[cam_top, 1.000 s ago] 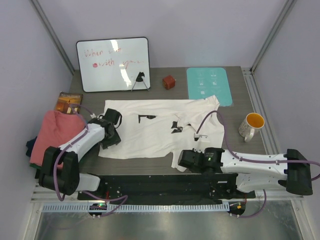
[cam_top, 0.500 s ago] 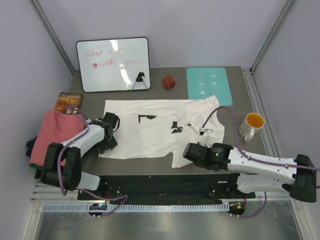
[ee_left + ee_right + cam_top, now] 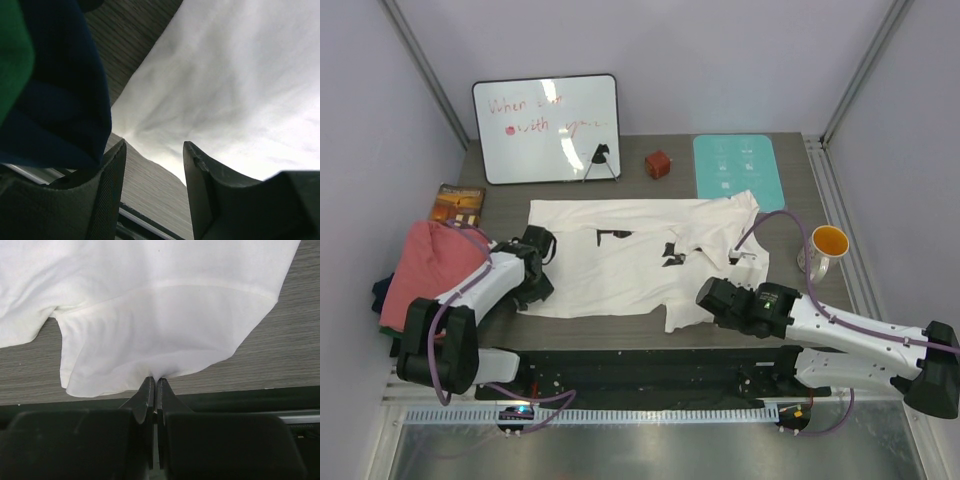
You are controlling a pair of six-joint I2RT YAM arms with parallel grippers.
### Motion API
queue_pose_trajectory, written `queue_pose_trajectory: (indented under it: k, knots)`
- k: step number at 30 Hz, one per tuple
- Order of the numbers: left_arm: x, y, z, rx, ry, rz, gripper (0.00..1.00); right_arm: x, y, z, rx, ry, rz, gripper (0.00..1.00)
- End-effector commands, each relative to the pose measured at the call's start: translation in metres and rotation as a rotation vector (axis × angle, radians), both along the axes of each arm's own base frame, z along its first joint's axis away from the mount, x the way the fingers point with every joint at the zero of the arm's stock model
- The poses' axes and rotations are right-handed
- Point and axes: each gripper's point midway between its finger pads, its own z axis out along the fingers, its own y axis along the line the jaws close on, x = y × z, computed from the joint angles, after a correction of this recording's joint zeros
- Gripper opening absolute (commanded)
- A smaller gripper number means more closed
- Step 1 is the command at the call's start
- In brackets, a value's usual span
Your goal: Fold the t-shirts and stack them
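1. Right gripper (image 3: 154, 382) pinches the white t-shirt's (image 3: 150, 315) near sleeve hem, jaws pressed together.
2. Left gripper (image 3: 154, 167) stands spread at the shirt's left edge, gripping nothing; navy cloth (image 3: 60, 100) crowds its view.
3. Salmon-pink shirt (image 3: 425, 265) tops a left-edge pile, darker shirts (image 3: 383, 293) beneath mostly hidden.

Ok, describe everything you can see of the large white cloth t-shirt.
The large white cloth t-shirt lies spread mostly flat, lightly wrinkled, on the grey wood-grain table, with small dark marks near its middle. The right hand is shut on the hem of its near sleeve; the open left hand sits at its left edge.
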Motion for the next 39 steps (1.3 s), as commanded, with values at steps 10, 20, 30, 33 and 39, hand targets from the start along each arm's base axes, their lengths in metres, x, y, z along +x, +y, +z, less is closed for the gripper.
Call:
queue_pose_trajectory:
  k: [10,20,30,33,39]
  knots:
    - [-0.014,-0.003,-0.024,-0.040,-0.003,0.066,0.49,0.010,0.006,0.008,0.021,-0.033,0.007,0.01]
    - [-0.010,0.002,-0.031,-0.003,0.015,0.065,0.27,0.016,0.009,0.020,0.044,-0.057,0.001,0.01]
    - [-0.005,0.004,-0.025,0.011,0.000,0.069,0.00,0.027,0.003,0.035,0.037,-0.104,-0.021,0.01]
    - [0.003,0.007,-0.010,0.032,-0.031,0.059,0.00,0.033,-0.002,0.042,0.018,-0.125,-0.030,0.01]
    - [0.021,0.008,0.016,0.054,-0.058,0.014,0.00,0.055,-0.018,0.058,-0.044,-0.164,-0.057,0.01]
